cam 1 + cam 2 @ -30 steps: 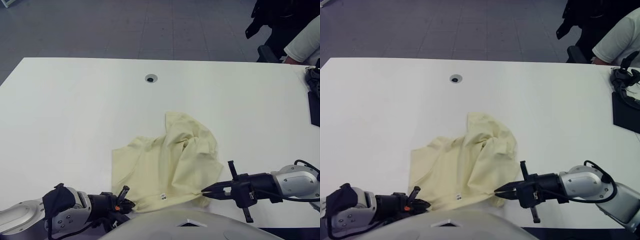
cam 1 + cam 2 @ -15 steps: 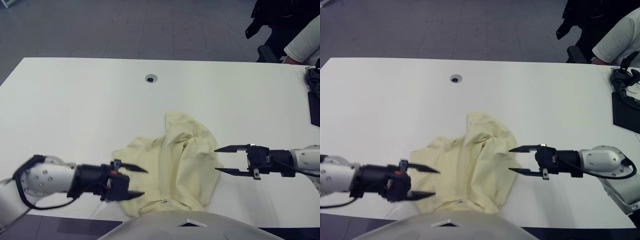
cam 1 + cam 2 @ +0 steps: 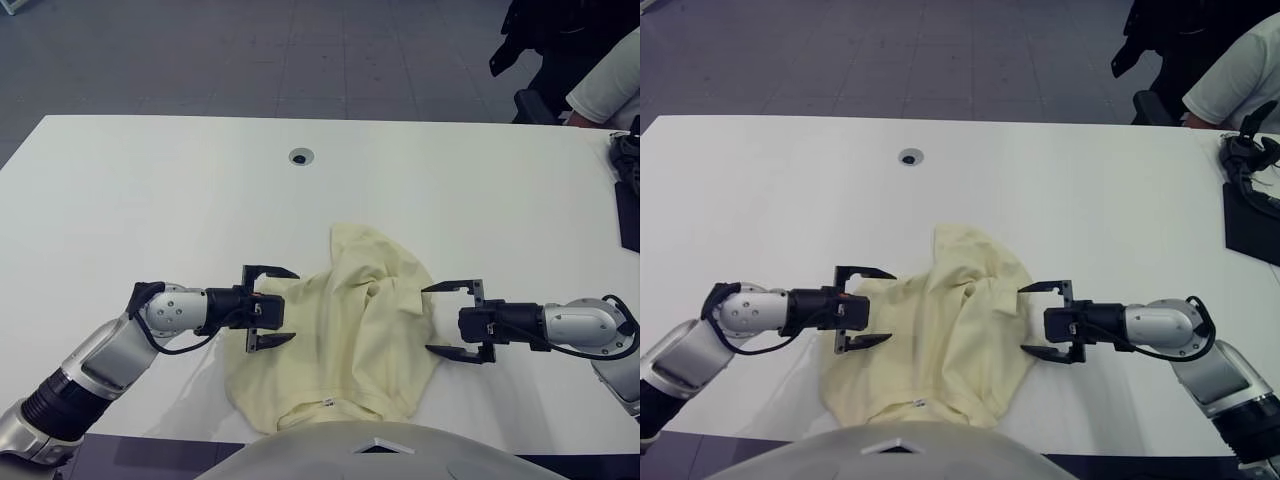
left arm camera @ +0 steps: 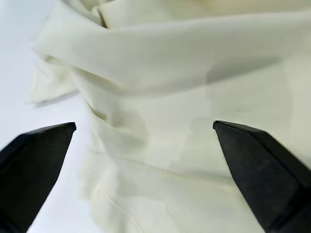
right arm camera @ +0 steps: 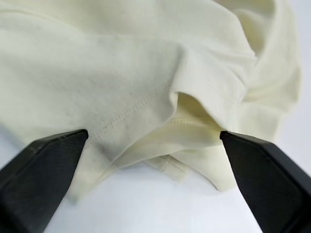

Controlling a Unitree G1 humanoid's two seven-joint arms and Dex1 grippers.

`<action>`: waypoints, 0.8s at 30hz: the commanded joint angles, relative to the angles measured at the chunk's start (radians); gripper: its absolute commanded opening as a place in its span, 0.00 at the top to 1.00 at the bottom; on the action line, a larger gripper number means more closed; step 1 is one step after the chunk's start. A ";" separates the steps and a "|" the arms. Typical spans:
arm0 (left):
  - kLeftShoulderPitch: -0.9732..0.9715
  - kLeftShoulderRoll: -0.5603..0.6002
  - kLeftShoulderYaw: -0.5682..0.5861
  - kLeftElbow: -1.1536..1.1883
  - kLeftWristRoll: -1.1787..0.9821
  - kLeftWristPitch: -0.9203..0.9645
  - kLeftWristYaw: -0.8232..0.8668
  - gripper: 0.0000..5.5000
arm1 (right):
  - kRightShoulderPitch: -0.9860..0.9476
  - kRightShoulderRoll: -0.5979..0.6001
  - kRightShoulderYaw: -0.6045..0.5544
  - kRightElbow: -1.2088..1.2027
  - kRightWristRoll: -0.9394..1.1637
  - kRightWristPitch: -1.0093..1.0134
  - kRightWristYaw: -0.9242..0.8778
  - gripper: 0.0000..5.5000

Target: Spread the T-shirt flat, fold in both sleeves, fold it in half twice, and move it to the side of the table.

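T-shirt [image 3: 340, 330]: pale yellow, crumpled in a heap on the surface [image 3: 150, 200], lying between the two sets of jaws; a raised fold runs through its middle.
Left jaws: apart, set at the shirt's left edge with cloth in the gap between the tips; nothing gripped.
Right jaws: apart, set at the shirt's right edge with a stitched hem [image 5: 131, 112] in the gap between the tips; nothing gripped.
Contact: whether any tip touches the cloth cannot be told from these views.
Hole [image 3: 301, 157]: in the surface, well beyond both sets of jaws, on the far side of the shirt.
Step in hand: spreading flat, judged from open jaws placed on opposite edges.
Done: nothing that shows; the shirt is not flat and no sleeve is laid out.
Left to do: grip both edges, pull the shirt flat, fold in both sleeves, halve it twice, move it to the side.
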 commanded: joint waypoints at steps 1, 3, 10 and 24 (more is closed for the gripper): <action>0.009 -0.026 0.000 0.139 0.122 -0.056 0.059 0.02 | 0.007 -0.036 -0.001 0.092 -0.132 0.004 -0.003 0.02; 0.009 -0.023 0.015 0.194 0.164 -0.087 0.097 0.02 | -0.005 -0.054 -0.014 0.145 -0.172 -0.006 -0.017 0.02; 0.119 0.029 0.130 0.192 0.151 -0.119 0.126 0.02 | -0.067 -0.136 -0.114 0.324 -0.218 -0.022 -0.061 0.02; 0.404 0.097 0.185 -0.378 -0.045 0.122 -0.049 0.02 | 0.038 -0.132 -0.243 0.102 0.173 0.087 0.214 0.02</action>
